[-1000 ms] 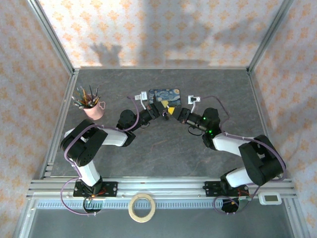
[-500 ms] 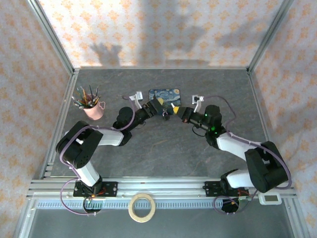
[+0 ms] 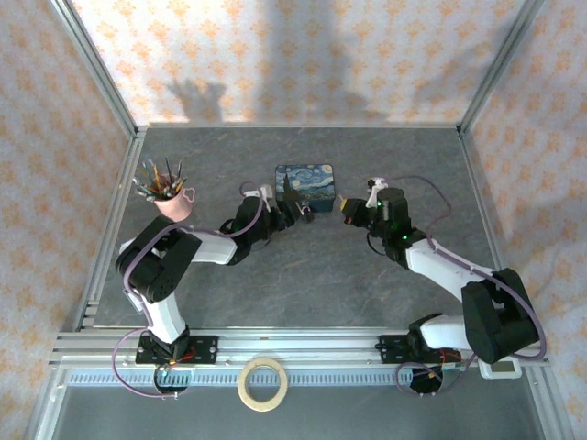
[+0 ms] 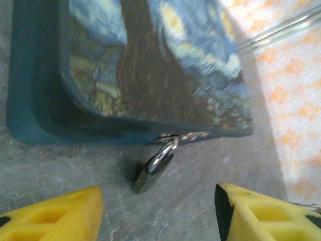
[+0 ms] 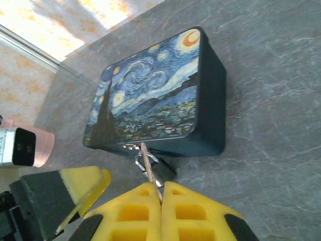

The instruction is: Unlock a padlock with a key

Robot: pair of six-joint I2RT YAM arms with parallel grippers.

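The small dark padlock (image 4: 148,175) lies on the table, its silvery shackle (image 4: 163,152) hooked through the hasp on the front of the blue starry-night tin (image 4: 150,60). My left gripper (image 4: 158,211) is open, its yellow fingers (image 4: 55,213) standing either side of the padlock and short of it. My right gripper (image 5: 161,188) is shut on the thin silvery key (image 5: 148,164), which points toward the padlock (image 5: 165,170) and the tin (image 5: 150,95). From above, the left gripper (image 3: 295,214) and right gripper (image 3: 349,209) flank the padlock (image 3: 310,215) in front of the tin (image 3: 305,180).
A pink mug of paintbrushes stands at the left. A roll of tape (image 3: 262,383) lies in front of the arm bases. Frame posts and patterned walls close in the grey table (image 3: 303,275).
The right gripper has drawn back to the right with the key, away from the padlock. The left gripper has shifted nearer, off the tin's front edge.
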